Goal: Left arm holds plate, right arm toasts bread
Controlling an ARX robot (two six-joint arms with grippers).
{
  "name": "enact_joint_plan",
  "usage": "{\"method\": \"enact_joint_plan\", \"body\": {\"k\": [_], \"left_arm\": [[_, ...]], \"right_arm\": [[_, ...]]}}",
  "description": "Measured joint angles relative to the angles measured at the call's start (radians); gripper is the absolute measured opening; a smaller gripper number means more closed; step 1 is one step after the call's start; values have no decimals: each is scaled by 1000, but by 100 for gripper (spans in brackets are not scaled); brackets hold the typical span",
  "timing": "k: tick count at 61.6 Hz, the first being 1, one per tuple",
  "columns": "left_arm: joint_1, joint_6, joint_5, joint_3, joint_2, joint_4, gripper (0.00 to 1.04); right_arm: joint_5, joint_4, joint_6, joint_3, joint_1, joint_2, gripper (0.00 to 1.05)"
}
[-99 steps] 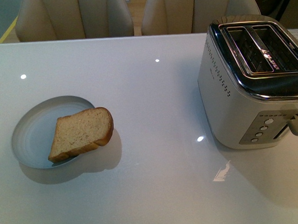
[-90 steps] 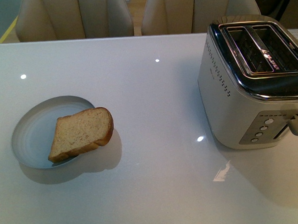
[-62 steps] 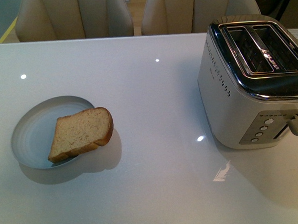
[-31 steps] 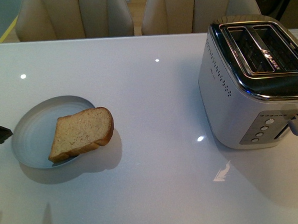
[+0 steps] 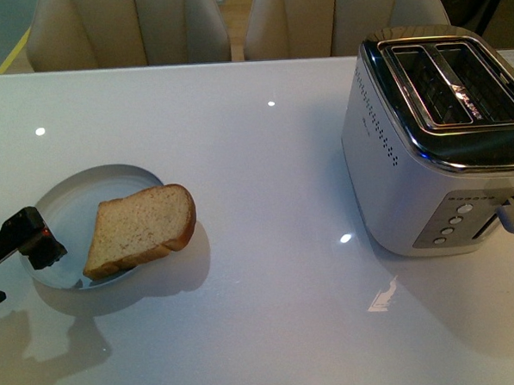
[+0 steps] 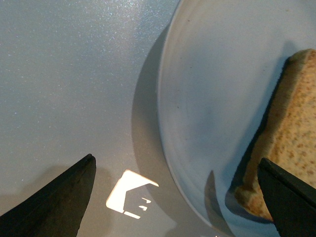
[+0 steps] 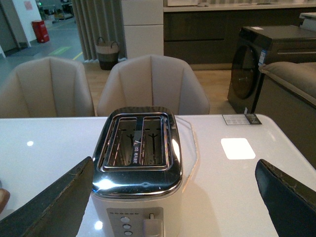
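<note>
Left gripper (image 6: 175, 195) hovers w/ jaws spread wide, gripping nothing. One black jaw is over the bare tabletop (image 5: 237, 142), the other over the plate (image 5: 60, 211) just beside the bread (image 5: 138, 226). Plate's rim runs between the two jaws; contact can't be confirmed.

The pale blue-grey plate sits near the tabletop's left edge, well apart from the toaster (image 5: 427, 149) at the right edge. The wholemeal slice lies tilted on the plate, its rounded crust end overhanging the rim on the side toward the toaster.

Right gripper (image 7: 173, 197) hangs w/ jaws wide apart, holding nothing, back in front of the toaster. The cream-and-chrome two-slot toaster shows both slots unfilled. A small red-and-white tag shows inside the slots, text too small to read. Four round buttons and a side lever mark the front panel; no brand legible.

A printed card (image 7: 240, 119) lies on the tabletop just beyond the toaster, writing unreadable. Two beige chairs (image 5: 128, 27) stand at the far edge. A dark front-loading appliance (image 7: 252, 64) stands in the bkgd.
</note>
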Motion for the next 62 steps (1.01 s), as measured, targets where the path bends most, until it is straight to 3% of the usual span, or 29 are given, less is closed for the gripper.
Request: {"method": "enact_joint_plan", "body": {"k": [23,42,55,58,62], "left_arm": [[-52,-49,-43,137,75,-67,96],[-51,-148,-14,150,89,-97,44],[-47,-244,68,89,68,-97,9],[-45,-262,75,70,53,-90,3],[-42,-280,91,35,27,-80,3]], "right_arm": [[0,0,0,0,0,0,96],[0,0,0,0,0,0,96],[0,0,0,0,0,0,96],[0,0,0,0,0,0,96],[0,0,0,0,0,0,96]]}}
